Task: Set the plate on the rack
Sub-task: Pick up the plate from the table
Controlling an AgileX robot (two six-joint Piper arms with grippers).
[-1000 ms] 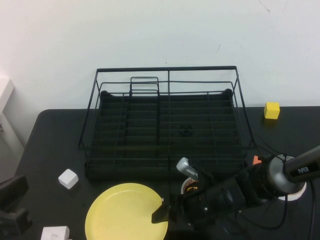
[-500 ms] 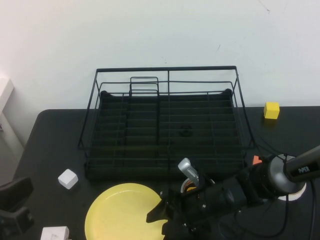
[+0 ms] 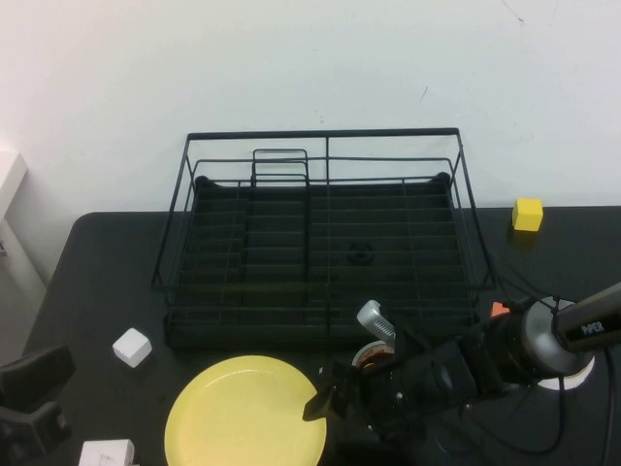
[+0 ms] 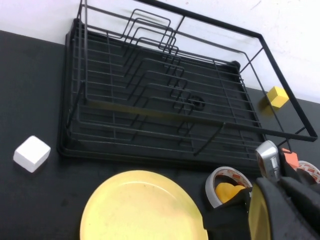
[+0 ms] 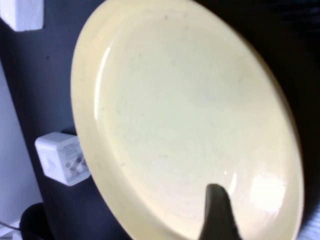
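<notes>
The pale-yellow plate (image 3: 243, 416) lies flat on the black table in front of the black wire rack (image 3: 325, 134). My right gripper (image 3: 320, 406) reaches in from the right and sits at the plate's right rim, open. In the right wrist view the plate (image 5: 185, 125) fills the picture and one dark finger (image 5: 220, 210) lies over its surface; the other finger is hidden. The left wrist view shows the plate (image 4: 140, 210), the rack (image 4: 150, 135) and the right gripper (image 4: 227, 222). My left gripper (image 3: 29, 398) is parked at the table's front left corner.
A tape roll (image 3: 369, 357) with a yellow duck (image 4: 230, 191) inside stands just behind the right gripper. A white cube (image 3: 132, 347) and a white block (image 3: 107, 453) lie left of the plate. A yellow cube (image 3: 527, 214) and another tape roll (image 3: 572, 374) are at the right.
My right gripper pushed left over the plate's rim, then drew back a little to the right. The plate has stayed in place. The left arm barely moved.
</notes>
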